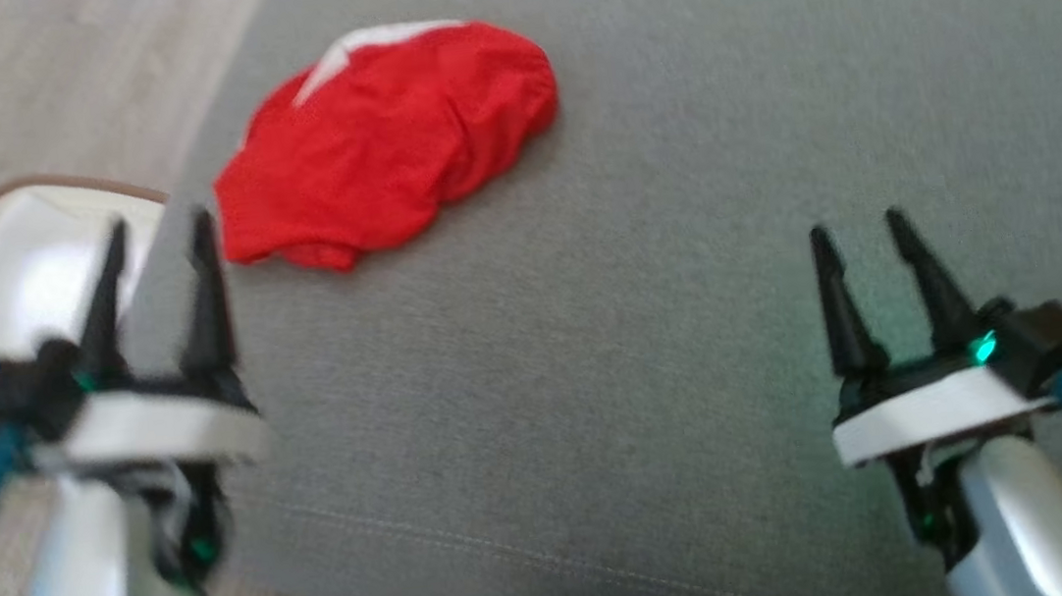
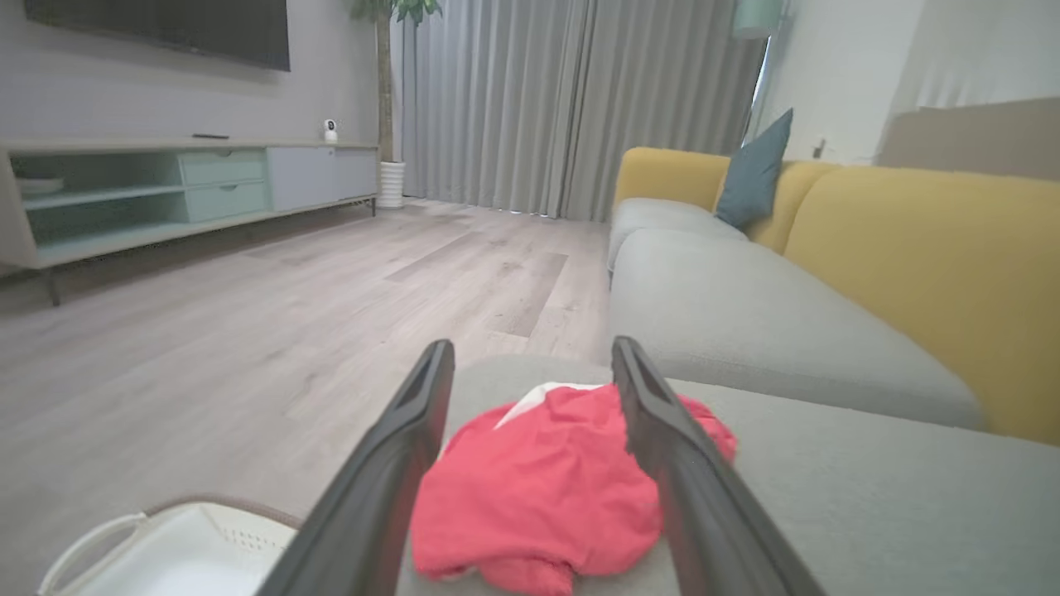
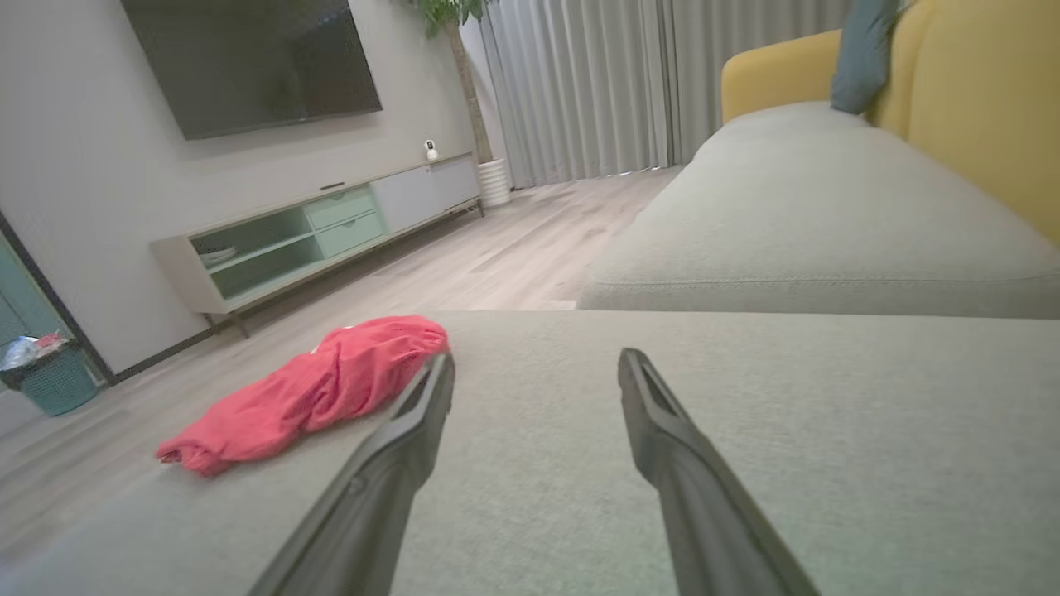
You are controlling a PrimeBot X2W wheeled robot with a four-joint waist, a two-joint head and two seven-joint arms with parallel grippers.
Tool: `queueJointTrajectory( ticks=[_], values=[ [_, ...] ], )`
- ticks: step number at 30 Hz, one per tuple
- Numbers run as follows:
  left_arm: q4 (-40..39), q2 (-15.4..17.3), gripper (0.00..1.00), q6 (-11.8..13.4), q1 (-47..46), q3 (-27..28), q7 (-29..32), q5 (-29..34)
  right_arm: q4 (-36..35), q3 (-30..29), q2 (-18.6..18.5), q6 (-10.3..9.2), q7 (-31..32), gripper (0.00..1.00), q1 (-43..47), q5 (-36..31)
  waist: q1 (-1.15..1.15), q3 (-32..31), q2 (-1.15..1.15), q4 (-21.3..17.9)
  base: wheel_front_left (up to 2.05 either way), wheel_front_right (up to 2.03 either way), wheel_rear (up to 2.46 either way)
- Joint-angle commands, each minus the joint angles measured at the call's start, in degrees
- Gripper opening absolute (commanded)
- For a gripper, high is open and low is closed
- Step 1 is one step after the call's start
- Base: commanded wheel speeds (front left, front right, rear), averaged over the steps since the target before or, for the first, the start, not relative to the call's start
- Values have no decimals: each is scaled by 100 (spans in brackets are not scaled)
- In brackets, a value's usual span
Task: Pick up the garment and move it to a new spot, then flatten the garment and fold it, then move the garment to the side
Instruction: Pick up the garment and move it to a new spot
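A red garment (image 1: 386, 140) with a white trim lies crumpled near the far left corner of the grey sofa cushion (image 1: 652, 325). My left gripper (image 1: 157, 229) hangs open at the cushion's left edge, a short way in front of the garment and clear of it. Seen along that arm's fingers, the garment (image 2: 534, 488) lies just ahead between them. Over the cushion's right side my right gripper (image 1: 861, 229) stands open with nothing between its fingers. In the right wrist view the garment (image 3: 310, 389) lies off to the left of the open right gripper (image 3: 534, 364).
A white basket (image 1: 15, 273) with a handle stands on the wooden floor left of the cushion. Further grey seats with yellow backs (image 2: 927, 248) and a blue pillow (image 2: 754, 170) run beyond. A TV cabinet (image 3: 323, 236) lines the far wall.
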Motion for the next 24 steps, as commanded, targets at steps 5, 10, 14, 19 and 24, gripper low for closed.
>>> queueJointTrajectory(
  ticks=[5, 10, 14, 19, 24],
  values=[
    [664, 864, 100, -112, -1435, -70, 424, 6, -434, -246, 2, 37, -4, 100, -484, -212, 0, 729, 0, -460, 0, 0, 0],
    [1722, 1690, 100, -136, -2733, -1098, 1506, -873, -881, -488, 2, 37, 160, 100, -762, -354, 0, 1223, 0, -818, 0, 0, 0],
    [2266, 2218, 100, -137, -3361, -1789, 2256, -1801, -1192, -523, 2, 37, 244, 100, -855, -347, 0, 1480, 0, -1058, 0, 0, 0],
    [2696, 2609, 100, -137, -3764, -2340, 2853, -2474, -1435, -479, 2, 37, 294, 100, -885, -319, 0, 1677, 0, -1277, 0, 0, 0],
    [3118, 2934, 100, -138, -4005, -2919, 3569, -3113, -1633, -432, 2, 37, 310, 100, -868, -279, 0, 1831, 0, -1488, 0, 0, 0]
  ],
)
